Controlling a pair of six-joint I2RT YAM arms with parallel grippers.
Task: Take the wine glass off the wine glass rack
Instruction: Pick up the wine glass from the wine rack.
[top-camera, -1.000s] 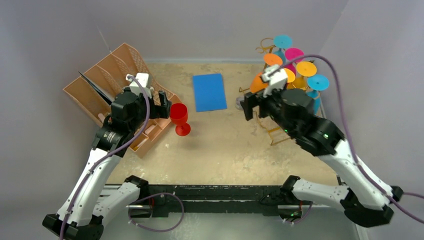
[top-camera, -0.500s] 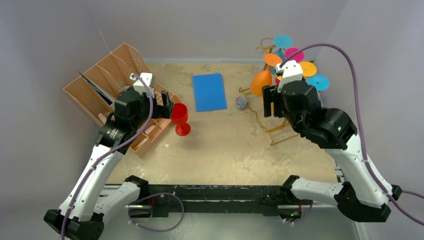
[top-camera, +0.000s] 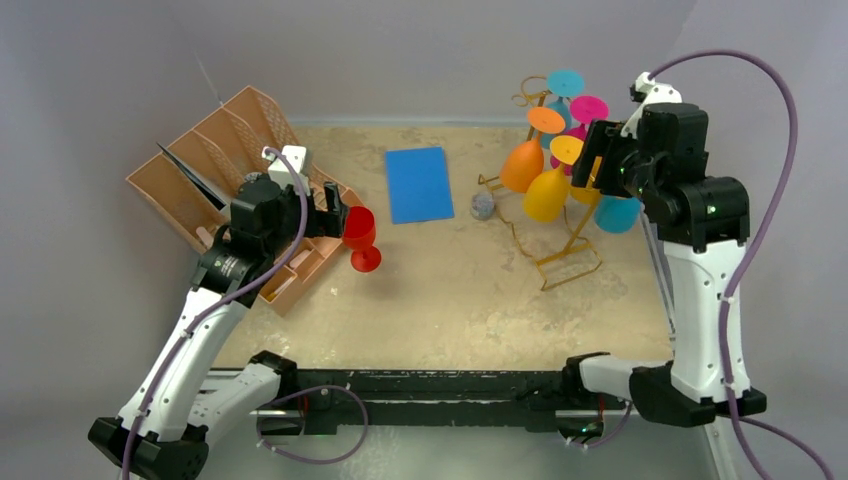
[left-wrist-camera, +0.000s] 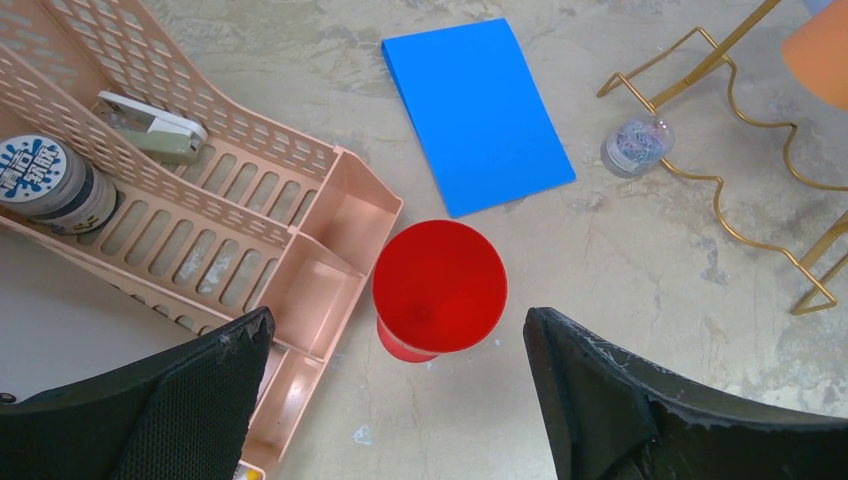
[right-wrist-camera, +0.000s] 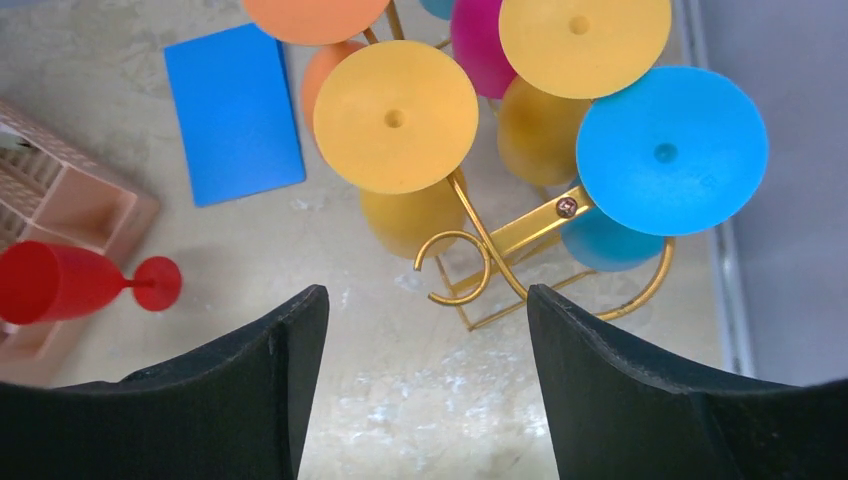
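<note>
The gold wire wine glass rack (top-camera: 567, 256) stands at the right, with orange (top-camera: 522, 166), yellow (top-camera: 546, 193), pink and blue (top-camera: 620, 213) wine glasses hanging upside down from it. My right gripper (top-camera: 600, 165) is open and empty, high over the rack's right side. In the right wrist view it (right-wrist-camera: 427, 295) hangs above the scroll end (right-wrist-camera: 455, 268), the yellow foot (right-wrist-camera: 395, 117) and the blue foot (right-wrist-camera: 670, 150). A red wine glass (top-camera: 358, 237) stands upright on the table. My left gripper (top-camera: 335, 213) is open just above it, with the glass (left-wrist-camera: 440, 285) between and below the jaws.
A peach slotted organizer tray (top-camera: 215, 150) lies at the left, holding a tape roll (left-wrist-camera: 45, 180) and a stapler (left-wrist-camera: 150, 125). A blue card (top-camera: 418, 184) and a small jar of paper clips (top-camera: 482, 206) lie between the tray and the rack. The right wall is close to the rack.
My right arm has risen and swung right, from in front of the rack to above its right side. The left gripper and the red glass have barely moved.
</note>
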